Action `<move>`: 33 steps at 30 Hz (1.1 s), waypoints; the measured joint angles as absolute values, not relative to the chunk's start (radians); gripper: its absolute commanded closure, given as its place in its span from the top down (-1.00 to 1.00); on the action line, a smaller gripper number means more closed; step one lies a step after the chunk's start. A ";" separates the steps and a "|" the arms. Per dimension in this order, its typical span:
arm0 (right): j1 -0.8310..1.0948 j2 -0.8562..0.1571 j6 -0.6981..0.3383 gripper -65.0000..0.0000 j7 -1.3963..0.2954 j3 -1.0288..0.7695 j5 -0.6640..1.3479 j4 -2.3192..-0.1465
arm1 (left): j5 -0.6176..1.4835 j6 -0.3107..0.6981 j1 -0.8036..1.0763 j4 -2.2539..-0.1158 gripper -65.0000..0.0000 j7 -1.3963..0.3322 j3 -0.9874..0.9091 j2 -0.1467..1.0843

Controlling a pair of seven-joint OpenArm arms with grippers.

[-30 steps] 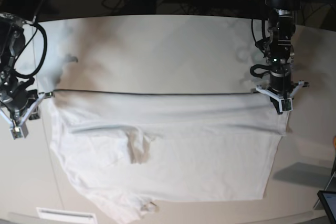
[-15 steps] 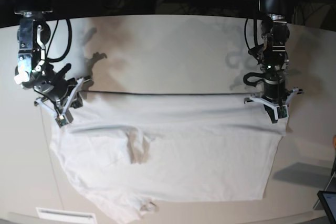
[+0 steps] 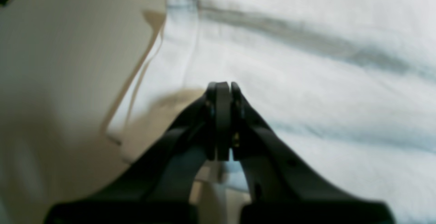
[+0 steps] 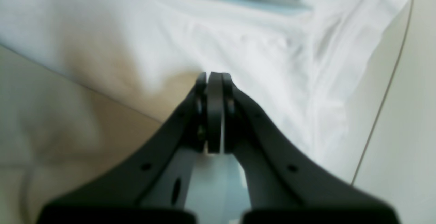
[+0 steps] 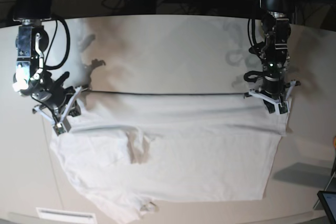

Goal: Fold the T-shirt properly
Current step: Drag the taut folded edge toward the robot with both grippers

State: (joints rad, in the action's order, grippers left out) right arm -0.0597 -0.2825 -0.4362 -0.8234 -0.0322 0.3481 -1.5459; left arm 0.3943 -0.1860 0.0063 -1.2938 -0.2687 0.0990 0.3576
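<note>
Off-white tabletop point(image 5: 168, 51), dark bkgd.

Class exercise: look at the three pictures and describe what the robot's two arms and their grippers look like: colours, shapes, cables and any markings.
Both arms are black and built of jointed segments, with looping black cables. The left gripper and right gripper are pale, V-shaped brackets in the base view. In the wrist views their fingers are matte black, curve inward to narrow tips, and carry small holes. A small green light glows on the left arm.

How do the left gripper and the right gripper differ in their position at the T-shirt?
In the base view the left gripper sits at the T-shirt's right end, and the right gripper at its left end. The left arm hangs nearly straight down; the right arm tilts. Both are shut at the folded top edge.
</note>
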 measured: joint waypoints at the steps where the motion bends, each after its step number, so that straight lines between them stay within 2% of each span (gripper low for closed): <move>1: -0.073 -0.282 -0.437 -1.00 -0.825 -0.032 0.352 -1.519 | 0.394 -0.186 0.005 -1.294 -1.00 -0.294 0.099 0.357; 6: -0.122 -0.287 -0.435 -1.00 -0.781 -0.030 0.353 -1.348 | 0.393 -0.186 0.000 -1.304 -1.00 -0.373 0.089 0.356; 11: -0.124 -0.297 -0.443 -1.00 -0.731 -0.033 0.368 -1.305 | 0.393 -0.186 -0.006 -1.311 -1.00 -0.423 0.087 0.355; 26: 0.015 -0.322 -0.460 -1.00 -0.642 -0.164 0.426 -1.324 | 0.384 -0.204 0.138 -1.479 -1.00 -0.457 0.094 0.323; 33: 0.136 -0.329 -0.445 -1.00 -0.634 -0.199 0.425 -1.428 | 0.375 -0.201 0.190 -1.492 -1.00 -0.406 0.092 0.311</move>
State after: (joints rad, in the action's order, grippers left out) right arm 0.1360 -0.3294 -0.4450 -0.6342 -0.1989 0.4252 -1.4284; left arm 0.3748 -0.2008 0.1902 -1.4918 -0.4061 0.0917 0.3111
